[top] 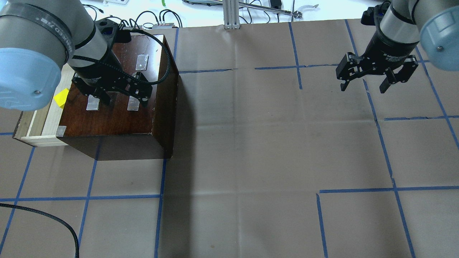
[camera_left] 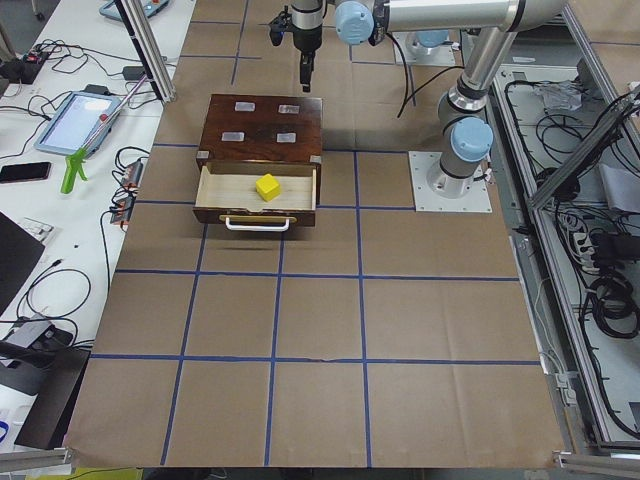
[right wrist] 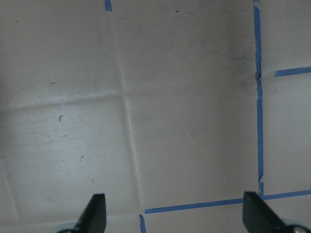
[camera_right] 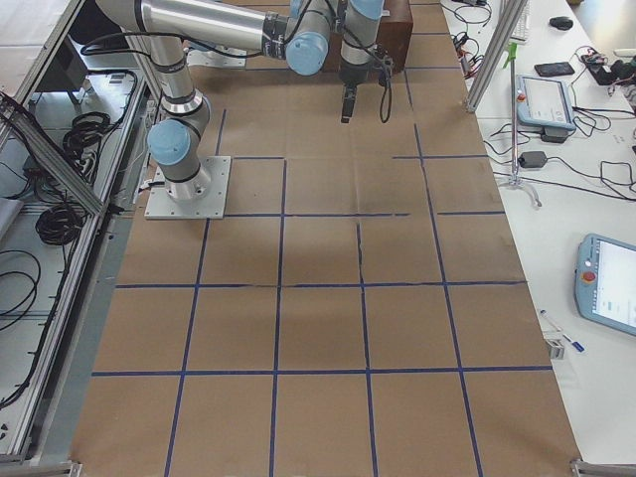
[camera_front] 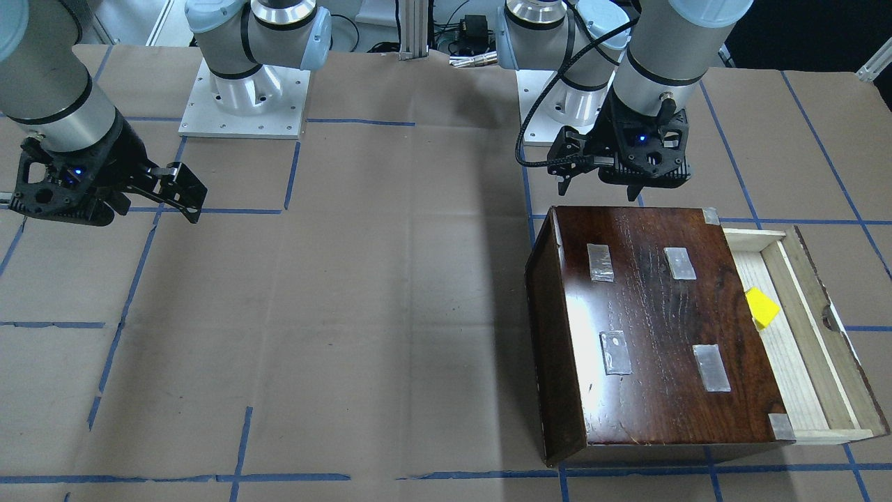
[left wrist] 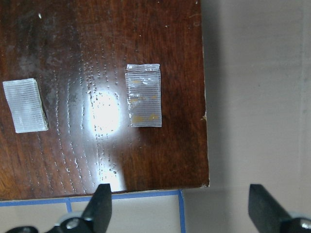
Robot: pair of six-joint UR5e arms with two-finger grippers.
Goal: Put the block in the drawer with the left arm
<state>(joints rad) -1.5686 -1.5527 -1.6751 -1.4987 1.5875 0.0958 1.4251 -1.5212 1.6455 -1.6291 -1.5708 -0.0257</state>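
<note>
The yellow block (camera_front: pixel 762 307) lies inside the pulled-out pale wood drawer (camera_front: pixel 801 348) of the dark brown box (camera_front: pixel 655 328). It also shows in the overhead view (top: pixel 61 97) and in the exterior left view (camera_left: pixel 267 187). My left gripper (top: pixel 124 102) is open and empty. It hangs above the box's tape-patched top, near the edge facing the robot (camera_front: pixel 599 191), away from the drawer. The left wrist view looks down on the box's corner (left wrist: pixel 97 73) between the spread fingers. My right gripper (top: pixel 363 87) is open and empty, high over bare table on the other side.
The table is covered in brown paper with a blue tape grid (top: pixel 236 161). The drawer's white handle (camera_left: pixel 258 224) faces the table's left end. A loose black cable (top: pixel 53 222) lies at the near left. Both arm bases (camera_front: pixel 244 90) stand at the robot's edge.
</note>
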